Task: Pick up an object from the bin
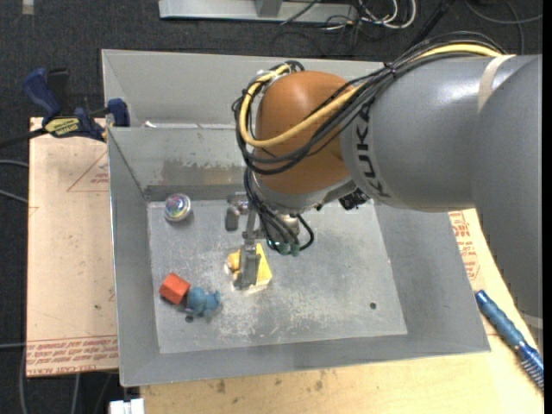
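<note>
Yellow block (262,273) lies mid-floor in the bin (345,304), the gripper (249,267) right over it; whether it is spread or pinching, I cannot tell. A red cube (173,288) and blue lump (203,302) touch each other near the front left.

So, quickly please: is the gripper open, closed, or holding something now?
Gripper: cannot be told; it is low over a yellow object near the middle of the bin.

Grey metal bin (345,309), scuffed floor with pale specks, small silver round cap (177,207) near the back-left corner, red block (173,288) front left, blue lump (203,302) just beside it, yellow piece (261,274) near the middle.
</note>
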